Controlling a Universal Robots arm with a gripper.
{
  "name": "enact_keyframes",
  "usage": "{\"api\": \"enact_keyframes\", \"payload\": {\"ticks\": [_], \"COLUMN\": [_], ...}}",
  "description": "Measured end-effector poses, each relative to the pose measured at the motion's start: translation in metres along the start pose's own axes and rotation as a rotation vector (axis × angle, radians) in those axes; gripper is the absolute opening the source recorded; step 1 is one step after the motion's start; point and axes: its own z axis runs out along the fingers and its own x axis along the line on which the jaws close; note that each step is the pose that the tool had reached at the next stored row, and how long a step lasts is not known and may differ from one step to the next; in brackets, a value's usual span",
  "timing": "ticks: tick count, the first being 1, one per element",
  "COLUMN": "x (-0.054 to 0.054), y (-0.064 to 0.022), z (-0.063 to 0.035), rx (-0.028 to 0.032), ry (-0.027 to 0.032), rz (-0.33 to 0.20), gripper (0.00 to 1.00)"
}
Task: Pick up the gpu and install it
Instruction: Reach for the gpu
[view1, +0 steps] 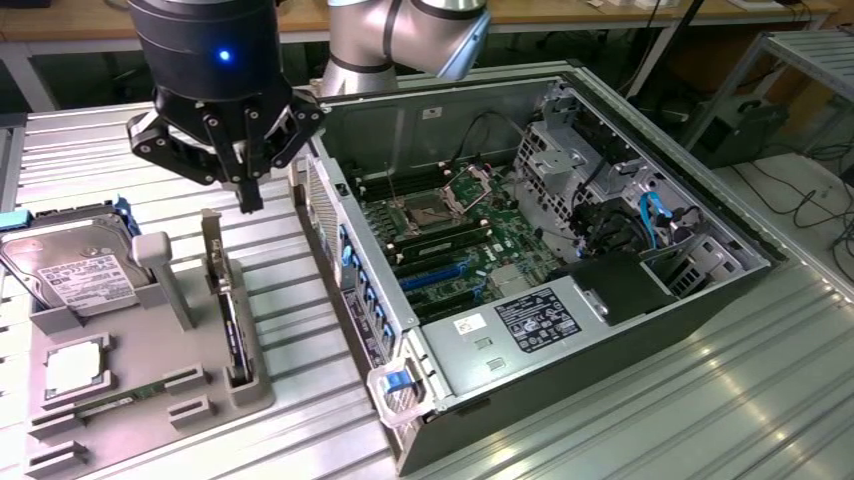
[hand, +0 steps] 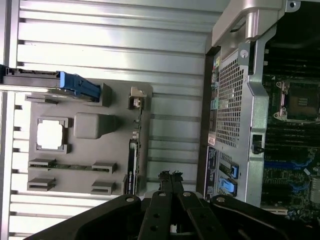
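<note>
One arm, one gripper (view1: 248, 200), hanging above the ribbed metal tabletop (view1: 694, 400) in the gap between the grey parts tray (view1: 174, 335) and the open computer case (view1: 441, 345). Its fingers (view1: 250, 185) are pressed together with nothing between them.

The gpu (view1: 230, 310) stands on edge in a slot along the tray's side nearest the case, its silver end bracket (view1: 211, 240) upright at the far end. The fingertips are above the card and a little toward the case; no contact.

In the wrist view, the gripper (hand: 170, 176) is over bare tabletop (hand: 100, 30) just beside the gpu (hand: 131, 167), which is seen edge-on in the tray (hand: 80, 150).

Also on the tray: a hard drive (view1: 67, 265) with a white label, a square processor (view1: 74, 365) in its pocket, and a narrow green memory stick (view1: 114, 403). The case lies on its side with the motherboard (view1: 447, 230) exposed.
</note>
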Motion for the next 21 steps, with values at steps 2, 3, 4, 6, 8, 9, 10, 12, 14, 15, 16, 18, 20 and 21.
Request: {"api": "enact_keyframes", "payload": {"ticks": [2, 3, 4, 6, 8, 9, 10, 12, 14, 15, 16, 18, 20, 21], "x": [0.003, 0.004, 0.005, 0.008, 0.01, 0.011, 0.012, 0.014, 0.017, 0.018, 0.019, 0.021, 0.024, 0.026], "y": [-0.0002, -0.0002, -0.0002, -0.0002, -0.0002, -0.0003, -0.0004, -0.0008, -0.0014, -0.0016, -0.0018, -0.0023, -0.0027, -0.0029], "z": [0.0001, 0.0001, 0.0001, 0.0002, 0.0003, 0.0004, 0.0004, 0.0004, 0.0005, 0.0005, 0.0006, 0.0006, 0.0006, 0.0007], "rx": [0.0, 0.0, 0.0, 0.0, 0.0, 0.0, 0.0, 0.0001, 0.0, 0.0, 0.0, 0.0, 0.0, 0.0], "ry": [0.0, 0.0, 0.0, 0.0, 0.0001, 0.0, 0.0, 0.0001, 0.0001, 0.0, 0.0, 0.0001, 0.0001, 0.0001], "rz": [0.0, 0.0, 0.0, 0.0, 0.0, 0.0, 0.0, 0.0, 0.0, 0.0, 0.0, 0.0, 0.0, 0.0], "gripper": [0.11, 0.11, 0.11, 0.11, 0.11, 0.11, 0.11, 0.11, 0.11, 0.11, 0.11, 0.11, 0.11, 0.11]}}
